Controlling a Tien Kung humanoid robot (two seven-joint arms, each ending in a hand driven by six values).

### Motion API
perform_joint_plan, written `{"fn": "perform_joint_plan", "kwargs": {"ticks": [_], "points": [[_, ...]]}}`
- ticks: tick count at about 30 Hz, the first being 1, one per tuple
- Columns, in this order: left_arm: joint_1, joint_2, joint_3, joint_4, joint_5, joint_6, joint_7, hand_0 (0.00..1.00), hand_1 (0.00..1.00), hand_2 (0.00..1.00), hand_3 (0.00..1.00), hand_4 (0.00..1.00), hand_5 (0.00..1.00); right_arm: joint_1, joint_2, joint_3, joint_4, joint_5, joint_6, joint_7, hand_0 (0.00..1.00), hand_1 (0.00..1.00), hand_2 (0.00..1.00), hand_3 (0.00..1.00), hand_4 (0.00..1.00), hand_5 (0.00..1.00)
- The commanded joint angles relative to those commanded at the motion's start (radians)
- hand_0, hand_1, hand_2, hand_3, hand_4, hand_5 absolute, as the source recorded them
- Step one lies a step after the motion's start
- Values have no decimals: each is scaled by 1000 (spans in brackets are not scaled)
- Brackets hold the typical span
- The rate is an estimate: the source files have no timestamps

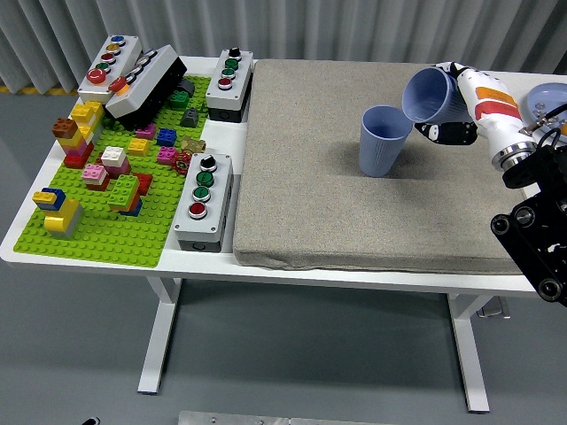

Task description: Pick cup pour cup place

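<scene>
A blue cup (384, 140) stands upright on the grey mat (337, 204), towards its back right. My right hand (461, 106) comes in from the right edge and is shut on a second blue cup (429, 94). It holds that cup tilted on its side, mouth facing down-left, just above and to the right of the standing cup's rim. The two cups look to touch at their rims. Nothing can be seen inside either cup. My left hand is out of view.
A green brick baseplate (89, 243) with several coloured bricks fills the table's left. Grey button boxes sit at the back left (110, 65), back centre (229, 80) and beside the mat (204, 199). A blue plate (549, 96) lies at the far right edge.
</scene>
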Motion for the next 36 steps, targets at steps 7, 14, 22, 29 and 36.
{"fn": "perform_joint_plan", "kwargs": {"ticks": [7,14,22,29,36], "points": [[-2,1,-2,0,2,0,0,806,753,818,724,518,998,7,-8,-15,-3,5,1,-1,710,625,515,604,770,243],[-3,2,-3,0,5,1,0,806,753,817,725,519,998,21,-18,-64,-15,10,-4,-6,714,626,514,605,768,243],[-5,4,-5,0,6,2,0,806,753,818,725,521,998,38,-27,-105,-38,24,-2,-5,718,628,514,607,769,241],[-5,4,-5,0,6,3,0,806,753,818,725,522,998,50,-31,-115,-38,23,-1,-8,720,630,513,611,768,240],[-6,3,-5,0,6,2,0,806,753,817,725,523,998,59,-34,-123,-30,21,0,-11,721,625,509,604,768,231]]}}
